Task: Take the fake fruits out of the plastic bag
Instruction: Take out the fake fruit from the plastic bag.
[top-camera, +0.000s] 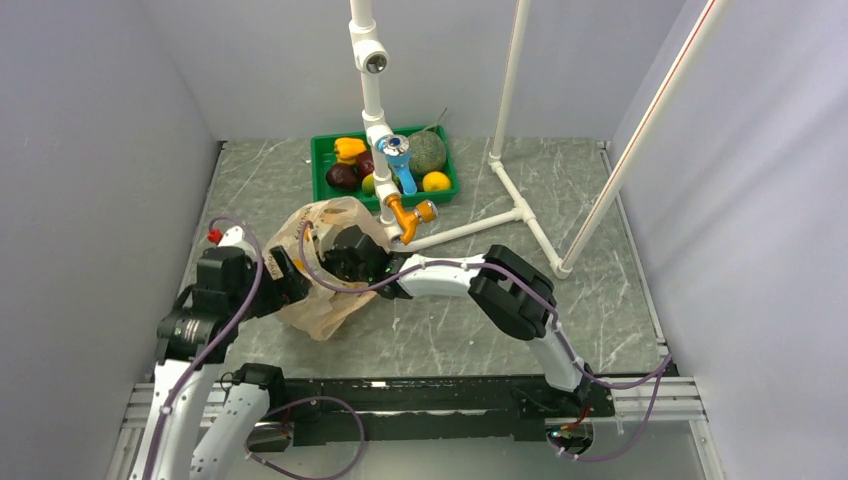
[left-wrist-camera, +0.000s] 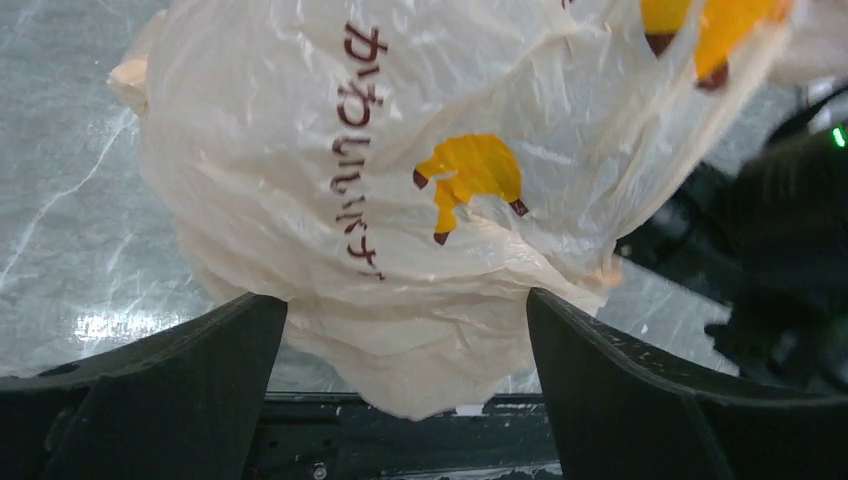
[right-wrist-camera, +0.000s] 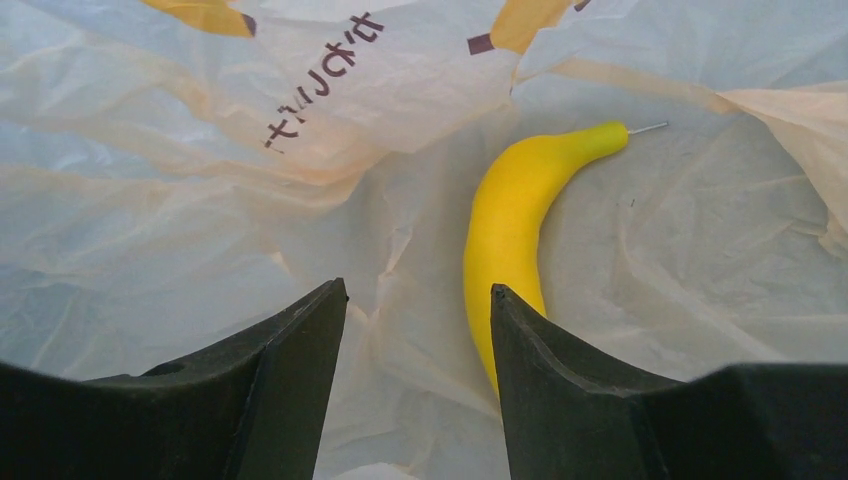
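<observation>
The peach-beige plastic bag (top-camera: 322, 285) with banana prints lies crumpled at the left middle of the table. My right gripper (top-camera: 352, 262) reaches into the bag's mouth. In the right wrist view it (right-wrist-camera: 418, 295) is open and empty, over the bag's inner film (right-wrist-camera: 200, 200). A yellow fake banana (right-wrist-camera: 512, 225) lies inside the bag, just beyond the right fingertip. My left gripper (top-camera: 288, 277) is at the bag's left side. In the left wrist view it (left-wrist-camera: 400, 298) is open wide, with the bag's lower fold (left-wrist-camera: 400, 330) between its fingers. Dark maroon fruits (top-camera: 342, 177) sit in the tray.
A green tray (top-camera: 318, 165) at the back holds a netted melon (top-camera: 427, 152), a yellow-orange pepper (top-camera: 349, 148), and small round fruits (top-camera: 436, 181). A white pipe frame (top-camera: 372, 100) stands in front of the tray, and its base pipes (top-camera: 530, 225) run across the table to the right.
</observation>
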